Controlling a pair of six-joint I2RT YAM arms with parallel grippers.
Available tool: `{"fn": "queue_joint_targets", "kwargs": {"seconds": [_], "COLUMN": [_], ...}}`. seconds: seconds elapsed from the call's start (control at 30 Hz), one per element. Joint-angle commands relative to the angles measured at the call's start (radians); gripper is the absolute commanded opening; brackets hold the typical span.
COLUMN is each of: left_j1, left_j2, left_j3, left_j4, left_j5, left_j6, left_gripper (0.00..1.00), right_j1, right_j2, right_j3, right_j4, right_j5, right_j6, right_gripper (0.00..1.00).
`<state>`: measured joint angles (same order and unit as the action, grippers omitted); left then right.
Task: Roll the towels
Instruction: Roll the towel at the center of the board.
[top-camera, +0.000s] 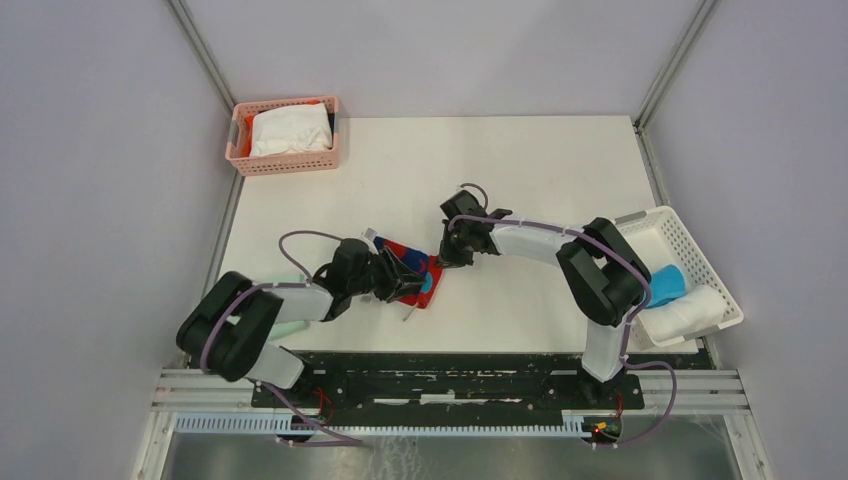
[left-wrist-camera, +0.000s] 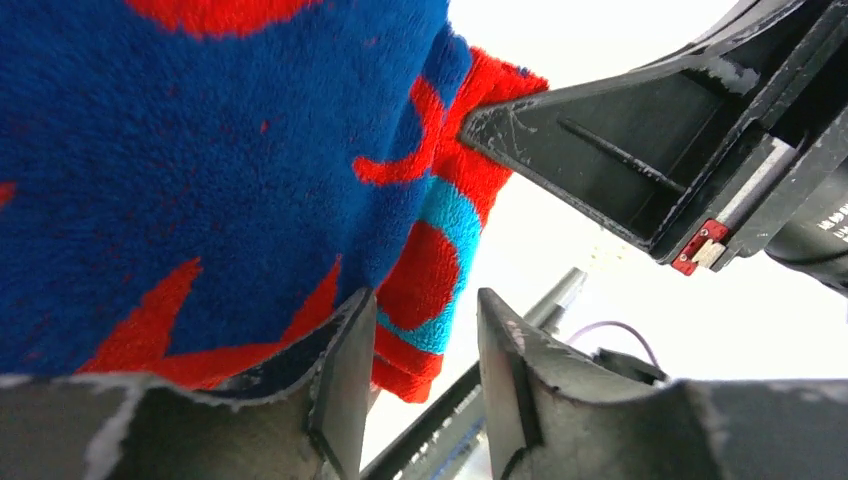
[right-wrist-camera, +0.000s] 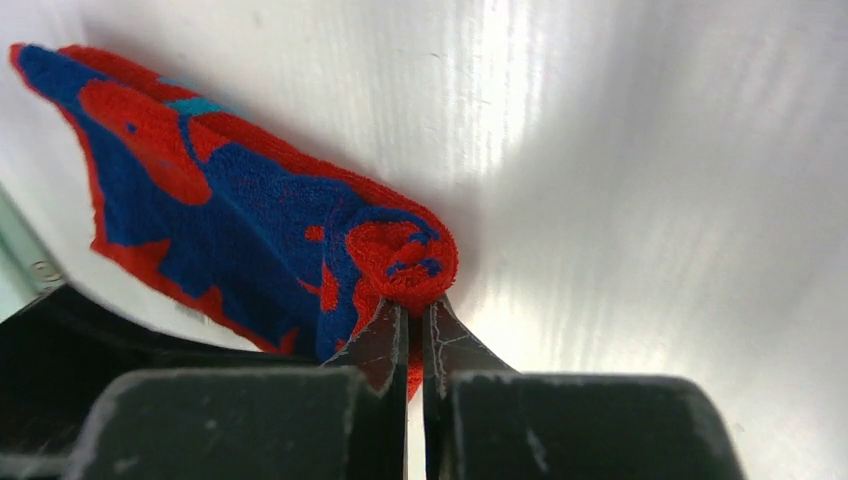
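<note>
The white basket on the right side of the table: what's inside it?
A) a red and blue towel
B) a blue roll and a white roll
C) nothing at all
B: a blue rolled towel and a white rolled towel lie next to each other in the white basket.

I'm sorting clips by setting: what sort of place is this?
Likely a robot lab cell: a white table enclosed by plain grey panels, two robot arms bolted to a metal rail, a pink basket and a white basket.
</note>
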<state>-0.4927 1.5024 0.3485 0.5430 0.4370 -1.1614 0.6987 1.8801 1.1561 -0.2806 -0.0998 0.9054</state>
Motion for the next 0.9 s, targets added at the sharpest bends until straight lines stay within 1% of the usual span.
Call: {"fn": "queue_joint_targets", "kwargs": {"seconds": [0.0, 0.07, 0.13, 0.17, 0.27, 0.37, 0.47, 0.67, 0.87], "left_j1": [-0.127, -0.224, -0.333, -0.382, -0.532, -0.652, -0.74, -0.86, -0.885], "left_j2": [-0.191, -0.255, -0.289, -0.289, -0.246, -0.164, -0.067, 0.146, 0.304], "left_j3": [0.124, 0.181, 0.236, 0.26, 0.333, 0.413, 0.494, 0.646, 0.731], "left_j4": [-0.463, -0.578, -0.653, -0.677, -0.729, -0.771, -0.8, -0.847, -0.903], "left_j5": [-0.336, -0.526, -0.711, -0.779, -0.953, -1.124, -1.235, -1.406, -1.464], "left_j6": [0.242, 0.288, 0.334, 0.348, 0.392, 0.435, 0.48, 0.574, 0.594], "left_gripper": [0.55, 0.58, 0.6, 0.61, 0.63, 0.63, 0.6, 0.57, 0.56], "right_j1": [0.013, 0.017, 0.019, 0.019, 0.02, 0.02, 0.021, 0.02, 0.02], "right_j2": [-0.032, -0.027, -0.022, -0.018, -0.008, -0.006, -0.002, -0.001, -0.001], "right_j3": [0.1, 0.126, 0.146, 0.155, 0.17, 0.171, 0.171, 0.174, 0.174], "right_j4": [-0.296, -0.323, -0.345, -0.353, -0.368, -0.37, -0.373, -0.378, -0.38], "right_j5": [0.158, 0.164, 0.171, 0.172, 0.171, 0.17, 0.165, 0.16, 0.157], "right_j6": [-0.043, -0.042, -0.033, -0.032, -0.029, -0.028, -0.029, -0.033, -0.036], "right_gripper": [0.0, 0.0, 0.0, 0.0, 0.0, 0.0, 0.0, 0.0, 0.0]}}
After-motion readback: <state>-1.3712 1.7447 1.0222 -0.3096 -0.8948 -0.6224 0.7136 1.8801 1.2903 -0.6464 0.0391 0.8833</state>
